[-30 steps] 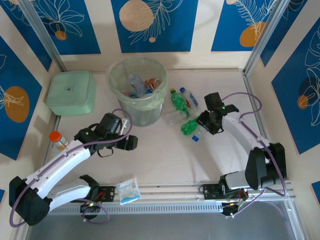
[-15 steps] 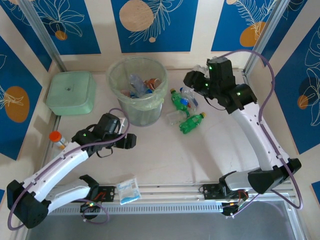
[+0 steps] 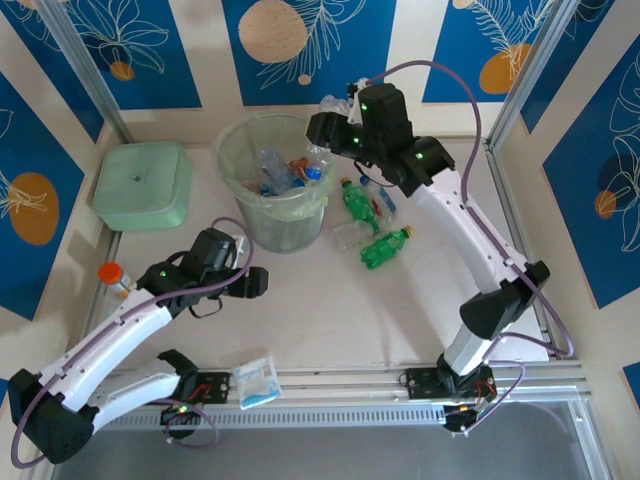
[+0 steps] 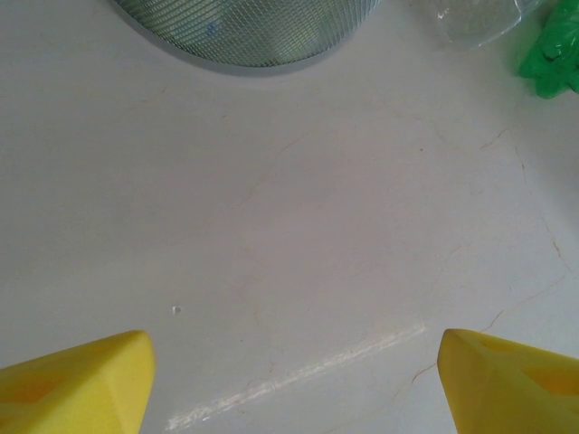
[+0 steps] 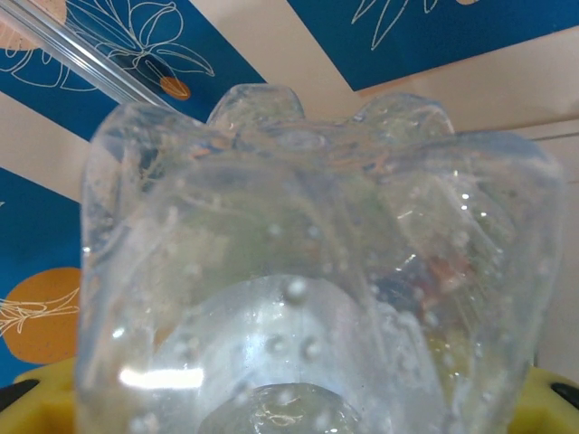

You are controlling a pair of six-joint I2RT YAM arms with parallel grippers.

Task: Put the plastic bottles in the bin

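Note:
My right gripper (image 3: 322, 128) is shut on a clear plastic bottle (image 3: 334, 104) and holds it over the right rim of the bin (image 3: 238, 150). In the right wrist view this bottle (image 5: 308, 271) takes up nearly the whole frame, with a yellow pad (image 5: 36, 398) at the bottom corner. The bin holds several bottles. On the table right of it lie two green bottles (image 3: 355, 200) (image 3: 385, 248) and two clear ones (image 3: 350, 235) (image 3: 380, 195). My left gripper (image 3: 256, 284) stands open and empty in front of the bin, low over bare table (image 4: 298, 389).
A square pale-green lidded box (image 3: 143, 183) sits at the back left. An orange-capped bottle (image 3: 113, 274) stands by the left rail. A blue-and-white sachet (image 3: 257, 381) lies at the front edge. The left wrist view catches the bin's base (image 4: 244, 32) and a green bottle (image 4: 552, 54).
My right arm has swung up and left from the bottles on the table to the bin's rim, carrying the clear bottle. The left arm has barely moved.

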